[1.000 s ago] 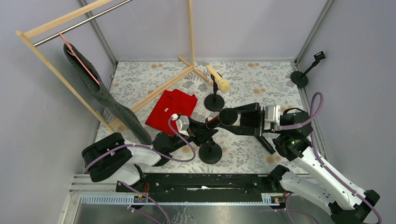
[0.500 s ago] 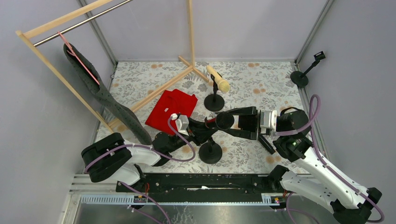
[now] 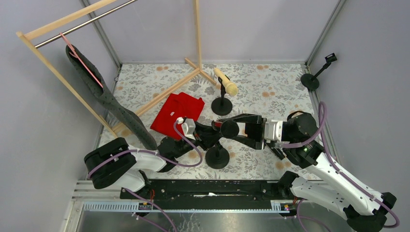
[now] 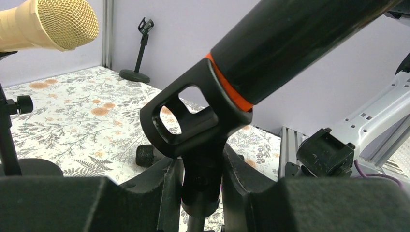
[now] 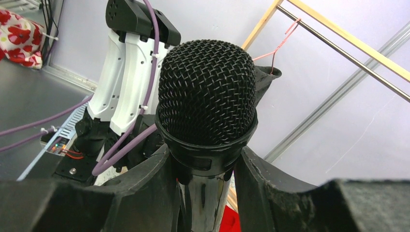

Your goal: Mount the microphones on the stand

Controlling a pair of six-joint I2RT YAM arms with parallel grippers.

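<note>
1. Desk (image 3: pixel 270 92) is carrying everything. A wooden rack (image 3: pixel 63 78) is standing over its left side, one foot running in toward the middle.
2. A grey garment (image 3: pixel 109 104) is hanging from the rack and drooping toward the left edge.
3. A red cloth (image 3: pixel 176 112) is lying flat, left of centre.
4. My right pincer (image 5: pixel 207 166) is clamping the black microphone (image 5: pixel 207 92) just under its mesh head, one finger on each side. I'm holding it off the desk, near the middle and toward the front edge, with the head pointing back at me.
5. My left pincer (image 4: pixel 202 179) is squeezing together on the stem of the near stand (image 3: pixel 217 158), right below its clip (image 4: pixel 186 121). The base is sitting by the front edge, mid-desk.
6. The cream microphone (image 3: pixel 226 81) is sitting in its own stand (image 3: pixel 222 105), mid-desk toward the far edge.
7. An empty stand (image 3: pixel 312 79) is sitting in the far right corner.
8. Another black microphone (image 3: pixel 274 152) is lying near the right edge, mostly hidden under my right arm.
9. The held mic's tail is entering the clip, and its orange-red ring (image 4: pixel 227 84) is touching the clip's rim.
</note>
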